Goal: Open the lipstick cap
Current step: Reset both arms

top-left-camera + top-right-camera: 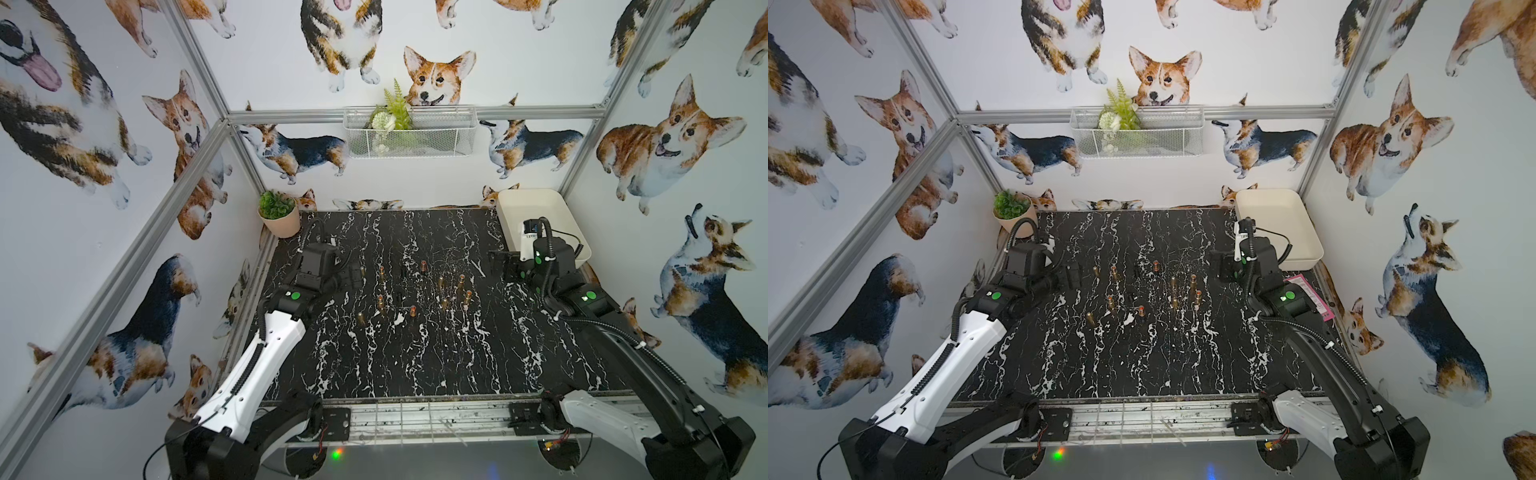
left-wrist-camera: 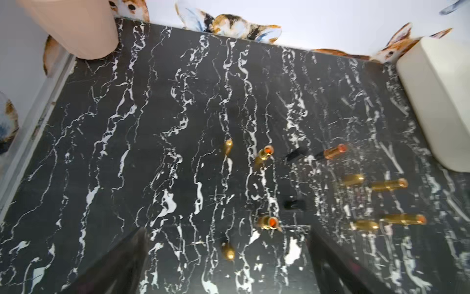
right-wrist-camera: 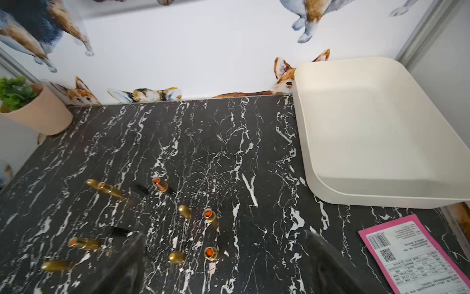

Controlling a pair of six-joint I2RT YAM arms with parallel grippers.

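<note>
Six uncapped lipsticks (image 2: 389, 184) are counted on the black marbled table (image 1: 415, 365), each with its orange tip exposed. Four are gold all over. The two copper-sleeved lipsticks are set on black bases. Four bullet-shaped gold caps (image 2: 352, 179) and two short black pieces (image 2: 295, 204) are scattered loose among them.

The group is found in the middle of the table, a little below frame centre in both top views, between the two arms. The lipsticks appear to be stood upright, with the long axis vertical to the table and the orange ends turned upward. The gold caps are seen with their rounded ends up.

The left end effector (image 1: 353, 276) is held at the left edge of the group, just beside the nearest gold cap. Its dark fingers (image 2: 127, 254) are spread wide apart with nothing gripped. The right end effector (image 1: 500, 264) is held to the right of the group, its fingers (image 3: 127, 262) likewise parted and empty.

One cream bin (image 1: 540, 220) is placed at the upper right of the table and one potted plant (image 1: 277, 214) at the upper left. One wire basket (image 1: 409, 131) is hung on the back wall. One pink-edged label sheet (image 3: 412, 254) is laid flat below the bin.
</note>
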